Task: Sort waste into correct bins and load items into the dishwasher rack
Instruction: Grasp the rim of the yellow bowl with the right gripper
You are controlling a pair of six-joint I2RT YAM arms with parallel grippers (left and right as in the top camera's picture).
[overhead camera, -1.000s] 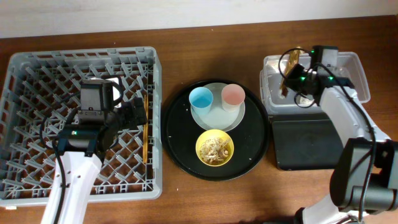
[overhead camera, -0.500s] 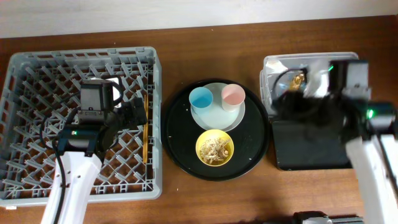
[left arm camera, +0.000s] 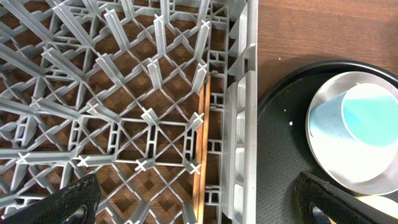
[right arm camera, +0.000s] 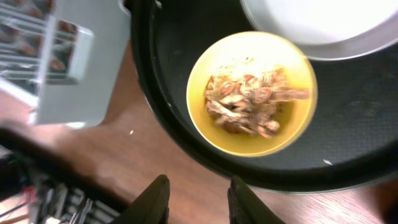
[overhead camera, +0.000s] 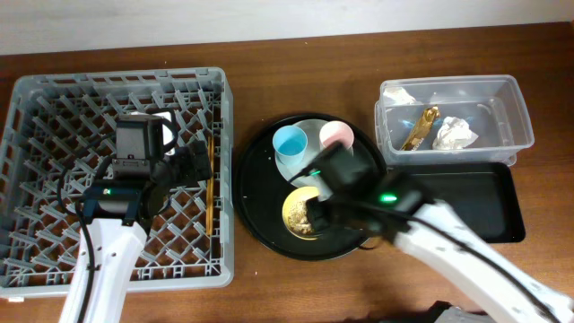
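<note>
Both hands spread and empty: one over the rack, one over the bowl!
On the left of the counter (overhead camera: 296,63), the grey dishwasher rack (overhead camera: 54,99) held the wooden chopsticks (left arm camera: 200,155) flat along its right wall, and the left hand (left arm camera: 205,205) hovered right above them, fingers released wide and gripping nothing. Centre stage, the round black tray (overhead camera: 260,224) carried the mint-white plate (left arm camera: 348,174) with the light-blue cup (overhead camera: 289,142) and the pink cup (overhead camera: 336,135) standing on it. Just in front sat the yellow bowl (right arm camera: 211,68), food scraps (right arm camera: 249,102) inside. The right hand (right arm camera: 199,202) hung above that bowl, fingers apart, empty. Far right, the foil wrapper (overhead camera: 418,130) and napkin (overhead camera: 455,135) lay in the clear tub (overhead camera: 502,99), the black rectangular tray (overhead camera: 475,202) just in front of it.
</note>
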